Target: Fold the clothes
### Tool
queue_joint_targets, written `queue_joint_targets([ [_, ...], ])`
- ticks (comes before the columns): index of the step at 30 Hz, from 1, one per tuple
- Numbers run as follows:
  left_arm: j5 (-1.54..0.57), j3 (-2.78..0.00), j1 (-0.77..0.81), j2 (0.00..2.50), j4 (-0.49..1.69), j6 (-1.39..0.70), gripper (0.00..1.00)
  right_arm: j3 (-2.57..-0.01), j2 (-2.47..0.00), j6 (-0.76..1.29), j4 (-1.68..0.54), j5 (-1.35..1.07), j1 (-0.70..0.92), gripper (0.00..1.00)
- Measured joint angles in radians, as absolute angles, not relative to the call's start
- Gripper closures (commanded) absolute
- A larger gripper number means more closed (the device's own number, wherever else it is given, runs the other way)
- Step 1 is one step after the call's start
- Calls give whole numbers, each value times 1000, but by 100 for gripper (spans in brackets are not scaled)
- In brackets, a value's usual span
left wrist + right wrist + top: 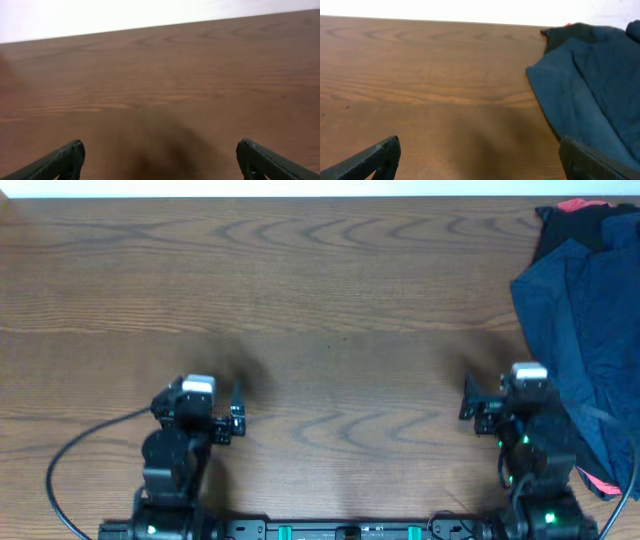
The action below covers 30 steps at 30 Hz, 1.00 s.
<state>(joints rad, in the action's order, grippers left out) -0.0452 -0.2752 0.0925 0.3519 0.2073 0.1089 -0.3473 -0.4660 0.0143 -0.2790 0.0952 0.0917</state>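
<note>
The clothes (582,310), a navy heap, lie just right of and ahead of the right gripper (480,145), jaws apart. The left gripper (161,146), well away, gapes too.

The clothes (575,330) lie in one unfolded heap at the right side of the table (320,300), running past the right edge of the overhead view. The top layer is a matte navy cloth (592,85), wrinkled into soft ridges, its loose edge draped flat on the wood. At the heap's far end a black piece (558,225) sticks out from under the navy, with a red piece (578,204) just beyond it. A red strip (600,480) peeks from under the navy at the near end. The kind of garment cannot be told.
</note>
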Motion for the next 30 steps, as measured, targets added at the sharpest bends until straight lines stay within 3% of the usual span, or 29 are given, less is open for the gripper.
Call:
queue_joint_targets([
  [11, -55, -671, 93, 758, 583, 101, 2, -785, -1031, 15, -568, 105, 87, 1],
  [21, -171, -752, 93, 829, 651, 95, 2, -887, -1249, 57, -468, 76, 73, 1],
  [30, -185, -752, 93, 829, 655, 75, 2, -888, -1395, 157, -398, 290, -119, 1],
])
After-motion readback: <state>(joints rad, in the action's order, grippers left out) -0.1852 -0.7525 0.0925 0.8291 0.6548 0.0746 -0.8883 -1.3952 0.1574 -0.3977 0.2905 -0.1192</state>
